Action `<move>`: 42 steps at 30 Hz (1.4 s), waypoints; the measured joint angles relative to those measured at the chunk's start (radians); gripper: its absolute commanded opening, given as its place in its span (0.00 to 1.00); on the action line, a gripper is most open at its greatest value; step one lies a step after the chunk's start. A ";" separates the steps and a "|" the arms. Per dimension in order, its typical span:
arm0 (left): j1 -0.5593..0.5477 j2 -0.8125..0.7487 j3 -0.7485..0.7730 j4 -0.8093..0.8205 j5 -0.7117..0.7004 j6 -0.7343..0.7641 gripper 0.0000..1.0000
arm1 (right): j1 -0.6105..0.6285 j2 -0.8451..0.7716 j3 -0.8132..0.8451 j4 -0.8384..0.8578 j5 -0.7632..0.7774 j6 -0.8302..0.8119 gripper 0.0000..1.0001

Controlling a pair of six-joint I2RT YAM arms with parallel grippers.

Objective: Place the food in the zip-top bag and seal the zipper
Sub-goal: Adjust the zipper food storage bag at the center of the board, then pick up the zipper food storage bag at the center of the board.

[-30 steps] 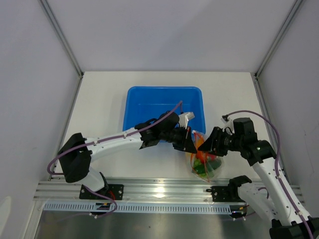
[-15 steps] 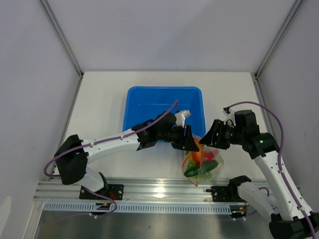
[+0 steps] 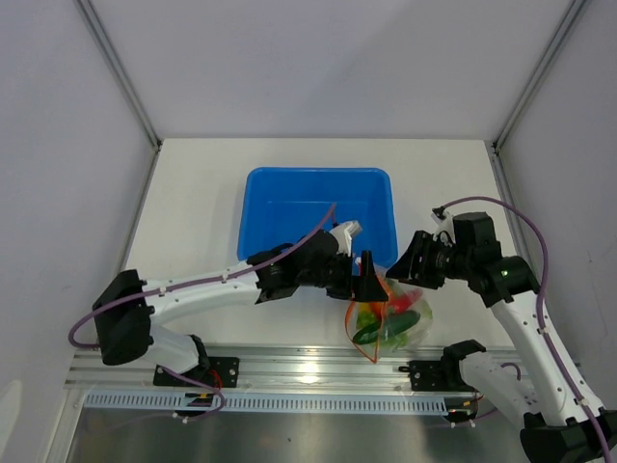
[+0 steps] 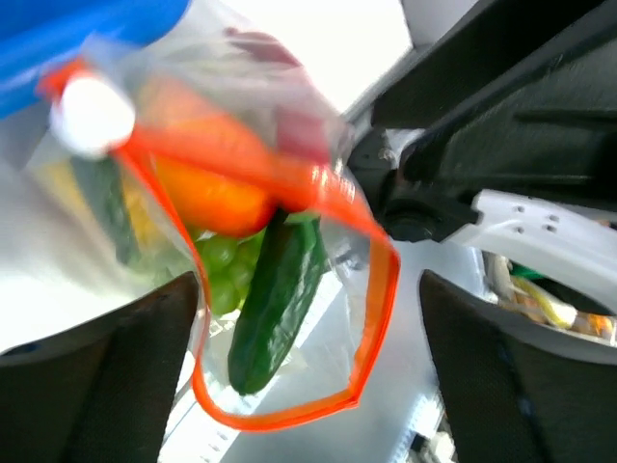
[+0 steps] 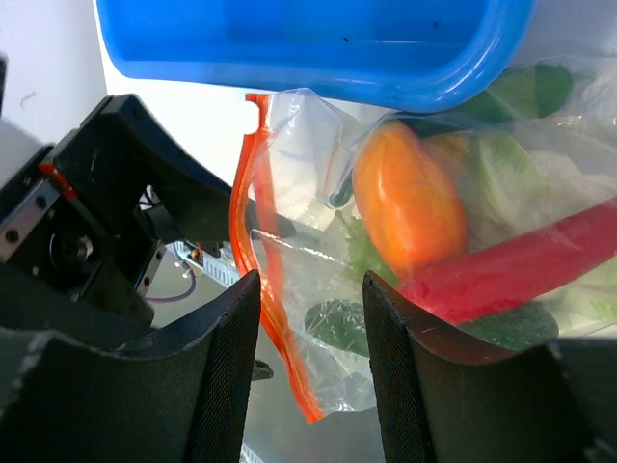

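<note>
The zip-top bag (image 3: 388,323), a clear pouch, is at the table's front edge with the food inside. My right gripper (image 3: 410,275) is part open at its upper right part; in the right wrist view the plastic sits between the fingers (image 5: 308,367). Inside I see an orange fruit (image 5: 410,203), a red chili (image 5: 521,265), a dark green cucumber (image 4: 275,299) and green grapes (image 4: 220,265). The orange-red zipper (image 4: 371,318) gapes in a loop. My left gripper (image 3: 369,277) stands open just left of the bag, its jaws (image 4: 308,386) wide with nothing gripped.
The blue tub (image 3: 318,176) stands behind the bag, and its rim (image 5: 308,58) is close above the bag's top. An aluminium rail (image 3: 308,367) runs along the table's near edge under the bag. White side walls close in the table.
My left gripper has opened, let go of the bag's mouth and drawn back slightly left. The bag has sagged lower, held by neither gripper, its mouth gaping.
</note>
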State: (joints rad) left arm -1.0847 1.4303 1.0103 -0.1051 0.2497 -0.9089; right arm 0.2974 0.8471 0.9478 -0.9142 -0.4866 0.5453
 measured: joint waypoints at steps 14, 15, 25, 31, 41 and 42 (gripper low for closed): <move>-0.173 -0.095 0.080 -0.307 -0.391 -0.010 1.00 | 0.000 -0.005 0.003 -0.004 0.051 0.004 0.50; -0.180 -0.083 0.097 -0.319 -0.406 -0.016 1.00 | 0.000 -0.002 0.010 -0.008 0.066 0.005 0.50; -0.304 0.133 0.394 -0.573 -0.624 -0.071 0.99 | -0.068 0.006 0.069 -0.034 0.159 -0.017 0.50; -0.324 0.300 0.601 -0.805 -0.726 -0.161 1.00 | -0.183 -0.006 0.070 -0.061 0.124 -0.050 0.50; -0.322 0.271 0.495 -0.907 -0.787 -0.183 0.99 | -0.200 -0.046 0.051 -0.059 0.052 -0.056 0.50; -0.322 0.270 0.492 -0.908 -0.787 -0.183 0.99 | -0.200 -0.046 0.049 -0.058 0.047 -0.056 0.50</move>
State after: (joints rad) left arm -1.4071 1.7000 1.5021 -1.0130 -0.5377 -1.0916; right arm 0.0975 0.8009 0.9966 -0.9726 -0.4397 0.4896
